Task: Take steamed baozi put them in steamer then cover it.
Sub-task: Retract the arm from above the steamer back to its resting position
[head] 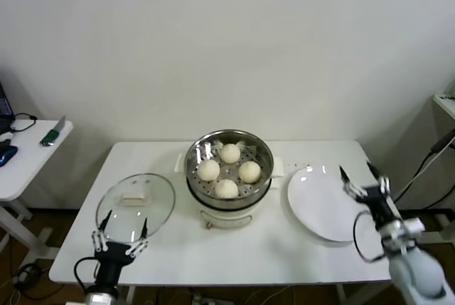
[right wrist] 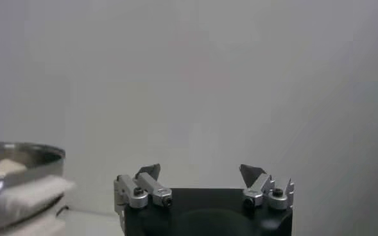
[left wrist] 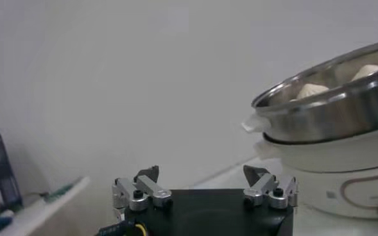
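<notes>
Four baozi [head: 229, 170]: all sit inside the steamer [head: 229, 174], apart from one another, on its perforated floor at the desk's middle.
Steamer: open-topped, on its white pot base [head: 226, 214]; the loading looks done and only the covering seems left.
Cover [head: 136, 204]: flat on the desk [head: 242, 255], left of the steamer and close to it, handle [head: 134, 196] up at its centre.
Left gripper [head: 119, 242]: at the near edge of the cover, fingers spread, holding nothing; the left wrist view shows them clear of any object.
Right gripper [head: 361, 173]: at the far right edge of the plate [head: 323, 205], fingers spread and empty.
Plate: bare, right of the steamer.
Risk, grip: the handle is small and low, so fingers closing off-centre could slip off it or tip the cover.
Risk, glass: a grab at the metal rim instead would likely slide, and the cover could drop onto the desk.
Risk, travel: carried too low, the cover's edge could knock the steamer wall and shift the basket on its base.
Risk, seating: lowered tilted or off-centre, it may rest on one side of the rim or press a baozi.
</notes>
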`<act>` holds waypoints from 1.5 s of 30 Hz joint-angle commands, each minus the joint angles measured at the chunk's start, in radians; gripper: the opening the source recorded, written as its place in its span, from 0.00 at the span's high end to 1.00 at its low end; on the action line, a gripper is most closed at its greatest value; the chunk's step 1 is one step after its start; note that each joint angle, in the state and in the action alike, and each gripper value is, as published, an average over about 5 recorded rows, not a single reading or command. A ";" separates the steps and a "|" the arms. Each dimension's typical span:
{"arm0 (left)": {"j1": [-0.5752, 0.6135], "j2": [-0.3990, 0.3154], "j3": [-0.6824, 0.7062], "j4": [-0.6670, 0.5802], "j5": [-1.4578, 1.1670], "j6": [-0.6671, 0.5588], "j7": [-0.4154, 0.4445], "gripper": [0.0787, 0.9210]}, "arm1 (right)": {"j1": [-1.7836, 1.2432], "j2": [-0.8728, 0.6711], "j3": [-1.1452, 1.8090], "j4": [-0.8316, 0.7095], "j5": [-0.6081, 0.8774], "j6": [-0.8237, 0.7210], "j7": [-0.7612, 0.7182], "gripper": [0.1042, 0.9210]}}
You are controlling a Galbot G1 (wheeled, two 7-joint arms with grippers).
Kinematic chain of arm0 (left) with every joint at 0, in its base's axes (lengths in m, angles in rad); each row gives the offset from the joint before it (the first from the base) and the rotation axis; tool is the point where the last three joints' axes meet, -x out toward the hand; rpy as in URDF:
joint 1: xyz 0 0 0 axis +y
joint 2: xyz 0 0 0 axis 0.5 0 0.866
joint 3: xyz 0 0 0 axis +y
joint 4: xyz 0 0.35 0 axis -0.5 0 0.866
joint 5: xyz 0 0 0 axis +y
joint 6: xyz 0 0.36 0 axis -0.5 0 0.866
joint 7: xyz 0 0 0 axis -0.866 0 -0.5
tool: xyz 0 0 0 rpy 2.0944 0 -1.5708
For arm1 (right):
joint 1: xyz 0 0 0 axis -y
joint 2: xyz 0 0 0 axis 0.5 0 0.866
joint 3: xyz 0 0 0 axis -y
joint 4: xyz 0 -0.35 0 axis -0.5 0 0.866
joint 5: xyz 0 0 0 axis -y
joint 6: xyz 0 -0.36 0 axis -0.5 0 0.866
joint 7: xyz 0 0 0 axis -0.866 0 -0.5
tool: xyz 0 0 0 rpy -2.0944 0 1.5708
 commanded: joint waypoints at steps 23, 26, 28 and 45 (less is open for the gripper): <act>-0.260 0.085 -0.019 0.481 1.055 0.080 -0.378 0.12 | -0.179 0.233 0.003 -0.080 -0.132 0.202 0.027 0.12; -0.304 0.084 -0.006 0.518 1.081 0.088 -0.373 0.12 | -0.184 0.237 0.002 -0.075 -0.134 0.203 0.030 0.12; -0.328 0.085 0.003 0.536 1.084 0.093 -0.367 0.12 | -0.188 0.239 0.002 -0.072 -0.134 0.204 0.031 0.12; -0.491 0.110 0.038 0.682 1.102 0.107 -0.360 0.12 | -0.211 0.249 0.008 -0.066 -0.132 0.225 0.038 0.12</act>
